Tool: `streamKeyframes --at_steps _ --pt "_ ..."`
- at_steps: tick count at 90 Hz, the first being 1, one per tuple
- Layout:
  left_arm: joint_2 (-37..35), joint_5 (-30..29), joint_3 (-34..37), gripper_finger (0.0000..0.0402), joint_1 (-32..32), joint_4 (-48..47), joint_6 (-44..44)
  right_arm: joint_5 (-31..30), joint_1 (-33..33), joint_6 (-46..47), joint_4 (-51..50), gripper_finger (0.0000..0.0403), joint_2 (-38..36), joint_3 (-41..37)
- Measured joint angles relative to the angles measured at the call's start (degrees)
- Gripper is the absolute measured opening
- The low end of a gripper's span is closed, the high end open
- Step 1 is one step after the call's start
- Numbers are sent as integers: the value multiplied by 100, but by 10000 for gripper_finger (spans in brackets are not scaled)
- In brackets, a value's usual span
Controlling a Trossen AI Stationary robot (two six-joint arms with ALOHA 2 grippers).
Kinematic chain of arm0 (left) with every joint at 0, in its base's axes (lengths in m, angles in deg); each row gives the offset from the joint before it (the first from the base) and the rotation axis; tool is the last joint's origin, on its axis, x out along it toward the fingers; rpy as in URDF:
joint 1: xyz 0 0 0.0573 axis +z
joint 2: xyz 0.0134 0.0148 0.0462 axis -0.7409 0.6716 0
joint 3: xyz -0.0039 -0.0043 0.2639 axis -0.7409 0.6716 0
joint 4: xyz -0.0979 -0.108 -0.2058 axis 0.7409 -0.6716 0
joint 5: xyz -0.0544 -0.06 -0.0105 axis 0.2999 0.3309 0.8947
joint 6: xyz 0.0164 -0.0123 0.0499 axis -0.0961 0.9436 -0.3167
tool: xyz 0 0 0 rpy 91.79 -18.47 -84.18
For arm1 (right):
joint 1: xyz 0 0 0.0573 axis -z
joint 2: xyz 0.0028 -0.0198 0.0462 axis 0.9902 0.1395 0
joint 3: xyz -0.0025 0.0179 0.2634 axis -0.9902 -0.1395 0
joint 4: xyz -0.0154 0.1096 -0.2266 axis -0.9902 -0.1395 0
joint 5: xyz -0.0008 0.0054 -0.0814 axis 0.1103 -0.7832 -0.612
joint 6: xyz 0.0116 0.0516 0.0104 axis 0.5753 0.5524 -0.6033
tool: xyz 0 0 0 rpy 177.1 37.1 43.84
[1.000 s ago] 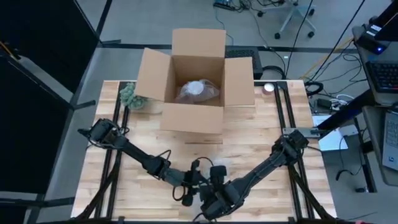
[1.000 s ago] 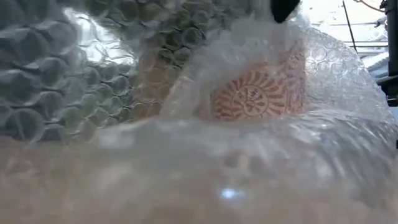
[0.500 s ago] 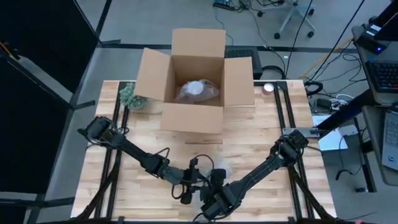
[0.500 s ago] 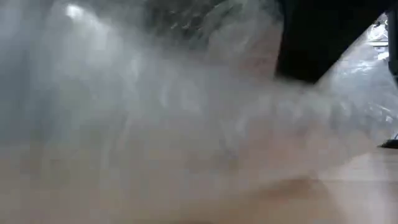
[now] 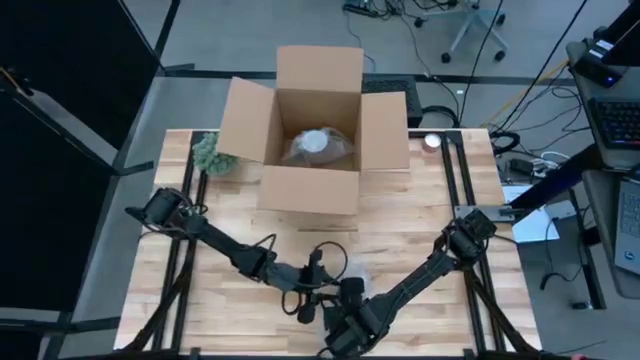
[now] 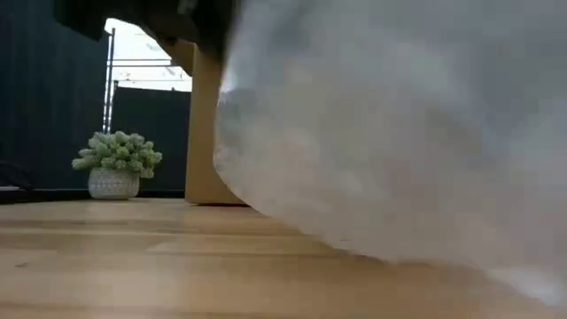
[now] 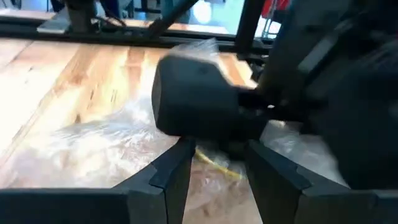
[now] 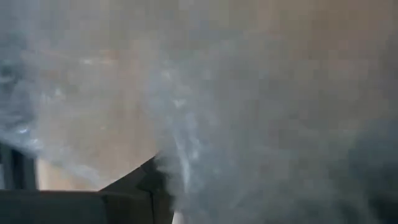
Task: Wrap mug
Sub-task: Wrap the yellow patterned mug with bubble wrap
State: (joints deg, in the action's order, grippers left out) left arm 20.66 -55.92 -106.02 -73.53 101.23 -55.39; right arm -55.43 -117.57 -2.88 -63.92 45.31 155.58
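Table: wooden tabletop (image 5: 400, 235) on a black frame, office floor with cables and a chair base beyond it.
Mug: not visible on its own in any view; it cannot be told where it sits inside the wrap.
Bubble wrap: a clear bundle (image 5: 352, 274) lies at the table's near edge between the two grippers; in the low view it fills most of the picture as a pale blur (image 6: 399, 142); the left wrist view shows it spread on the wood (image 7: 112, 146), and it covers nearly the whole right wrist view (image 8: 249, 93).
Left gripper: (image 5: 308, 300) low at the near edge, just beside the wrap; its fingers (image 7: 171, 177) stand spread apart, with the wrap and the other arm's dark body ahead of them.
Right gripper: (image 5: 345, 318) close against the left one, at the wrap; whether its jaws are spread or pressed together cannot be told.
Box: open cardboard box (image 5: 315, 185) at the far side, a wrapped pale object (image 5: 318, 145) inside.
Plant: small green plant in a white pot (image 6: 115, 164) left of the box, well apart from the grippers.
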Motion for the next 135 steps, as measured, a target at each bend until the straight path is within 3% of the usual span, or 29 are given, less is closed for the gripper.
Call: streamKeyframes --at_steps 27,47,62,75,91,107,135 --pt "-296 31 9 138 -8 -646 -195 -178 0 -145 -67 183 -27 18" --pt "-1414 -375 13 138 -24 -2629 -194 -181 -50 -917 -182 183 -42 26" --pt "-1692 -838 13 138 -99 -3889 -7 42 -19 -1439 -340 180 -42 26" --pt "-1697 -1041 44 138 -260 -4664 198 695 53 -1604 -448 132 -42 26" --pt "-1693 -1326 323 138 -467 -4661 366 776 -59 -2738 -461 19 -37 24" --pt "-1693 -1344 580 138 -543 -4133 564 205 -222 -3985 -486 18 -22 17" --pt "-1680 -1182 675 138 -458 -2737 200 196 -163 -5552 -258 12 -22 17"
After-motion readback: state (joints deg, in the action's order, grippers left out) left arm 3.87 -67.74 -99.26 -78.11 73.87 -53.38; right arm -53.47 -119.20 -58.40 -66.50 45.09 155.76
